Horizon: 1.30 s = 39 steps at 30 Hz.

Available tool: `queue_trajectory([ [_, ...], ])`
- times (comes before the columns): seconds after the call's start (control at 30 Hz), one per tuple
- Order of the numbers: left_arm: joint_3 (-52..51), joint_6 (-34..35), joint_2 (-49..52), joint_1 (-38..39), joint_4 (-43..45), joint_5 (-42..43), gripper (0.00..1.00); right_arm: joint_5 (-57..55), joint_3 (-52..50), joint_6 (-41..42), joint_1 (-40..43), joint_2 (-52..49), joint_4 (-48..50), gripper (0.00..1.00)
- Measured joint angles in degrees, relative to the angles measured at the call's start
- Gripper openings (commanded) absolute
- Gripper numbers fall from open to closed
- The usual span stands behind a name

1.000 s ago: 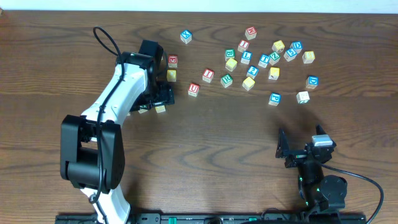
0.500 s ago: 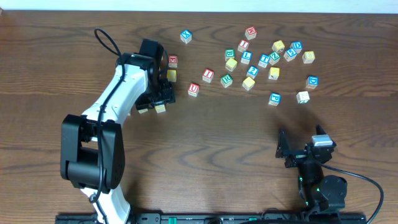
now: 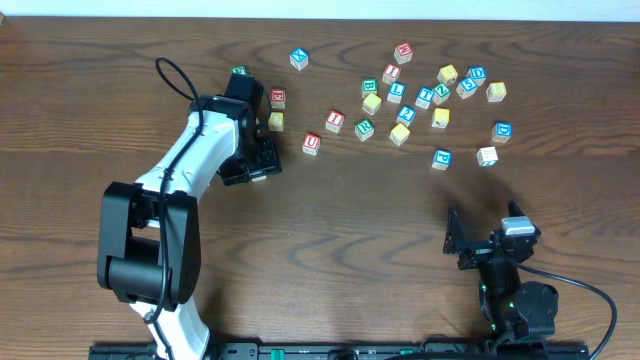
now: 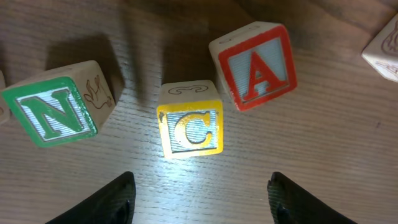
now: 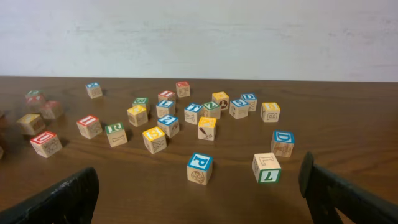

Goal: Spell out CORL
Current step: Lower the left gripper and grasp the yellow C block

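The yellow C cube [image 4: 189,129] lies face up on the wood in the left wrist view, just ahead of my left gripper [image 4: 200,193]. Its jaws stand apart with only bare table between them. In the overhead view the left gripper [image 3: 250,165] covers this cube. A green R cube [image 5: 115,133] stands in the scatter, seen from above as a green cube [image 3: 364,128]. A blue-lettered cube that reads like L [image 3: 396,93] sits further back. Several yellow-topped cubes lie there, letters too small to read. My right gripper [image 5: 199,193] is open, well short of the cubes.
A green N cube [image 4: 53,112] lies left of the C and a red A cube [image 4: 255,65] right of it, both close. A blue P cube [image 5: 199,168] and a green-lettered cube [image 5: 267,167] are nearest the right gripper [image 3: 485,232]. Red cubes [image 3: 312,143] lie beside the left arm.
The left gripper has shifted slightly toward the near side, now over the cubes it stood beside, and its jaws have narrowed. A green cube behind the arm has come into view. The right arm is still.
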<state>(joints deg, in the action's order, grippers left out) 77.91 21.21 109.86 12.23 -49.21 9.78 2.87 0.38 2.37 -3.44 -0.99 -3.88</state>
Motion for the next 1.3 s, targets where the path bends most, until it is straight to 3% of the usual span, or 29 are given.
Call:
queue_trajectory([
  [1.3, -5.6, 0.0, 0.0, 0.0, 9.7, -2.5, 0.65, 0.0, 0.0, 0.0, 0.0, 0.0, 0.0, 0.99],
])
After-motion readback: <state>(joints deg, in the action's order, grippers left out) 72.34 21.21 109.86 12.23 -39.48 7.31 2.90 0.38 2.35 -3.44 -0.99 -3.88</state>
